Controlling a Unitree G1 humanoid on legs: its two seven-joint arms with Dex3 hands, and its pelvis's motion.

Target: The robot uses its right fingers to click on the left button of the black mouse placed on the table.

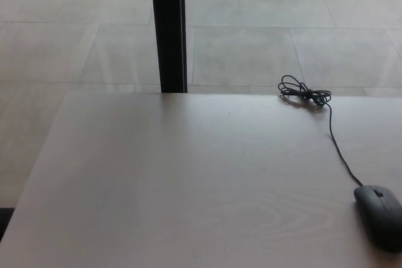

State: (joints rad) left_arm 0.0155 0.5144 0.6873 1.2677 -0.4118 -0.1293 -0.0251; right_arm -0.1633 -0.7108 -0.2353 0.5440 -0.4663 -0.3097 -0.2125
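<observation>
Head view shows the black mouse [379, 215] lying flat on the bench [188, 180], far out at about 4 o'clock from the middle of the picture, close to the right edge. Its front end points up toward 11 o'clock, and a small dark wheel sits near that end. Nothing is touching the mouse.

A thin black cord [337, 145] comes out of the front of the mouse. It runs up the bench toward 12 o'clock. Near the far edge of the bench the cord ends in a little tied bundle of loops [304, 92], at about 1 o'clock from the middle of the picture.

No robot hand shows in the picture, not the right one and not the left one. So I cannot tell if the fingers are apart or closed, or if they hold anything.

The bench is pale wood with soft grain lines, and the rest of its top is bare. Past its far edge is a floor [264, 29] of big grey tiles. A dark upright post [167, 29] stands behind the bench at about 11 o'clock and goes out of the top of the picture.
</observation>
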